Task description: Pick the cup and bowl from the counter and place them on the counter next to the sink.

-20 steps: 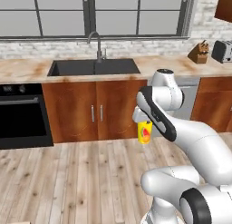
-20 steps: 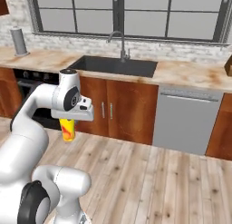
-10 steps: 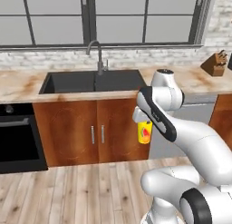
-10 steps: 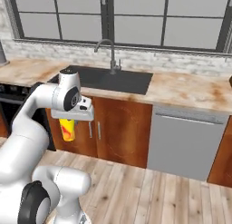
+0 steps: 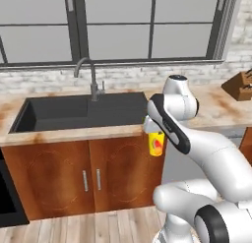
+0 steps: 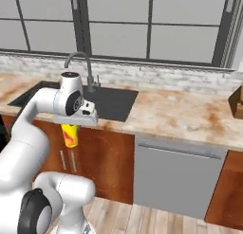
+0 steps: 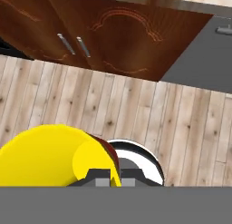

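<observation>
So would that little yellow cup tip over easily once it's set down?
Possibly. The cup looks tall for its width, so a nudge might topple it, and being round it would probably roll. It seems stiff: it hangs from the shut jaws without bending. The counter by the sink looks flat, which should help.

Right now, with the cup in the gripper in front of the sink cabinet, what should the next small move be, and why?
Probably keep the cup at this height and drive forward toward the counter. The gripper is shut on it, and it hangs above counter height but short of the counter, in front of the cabinet doors over the wood floor. The bare counter right of the sink looks like the place to carry it next.
</observation>
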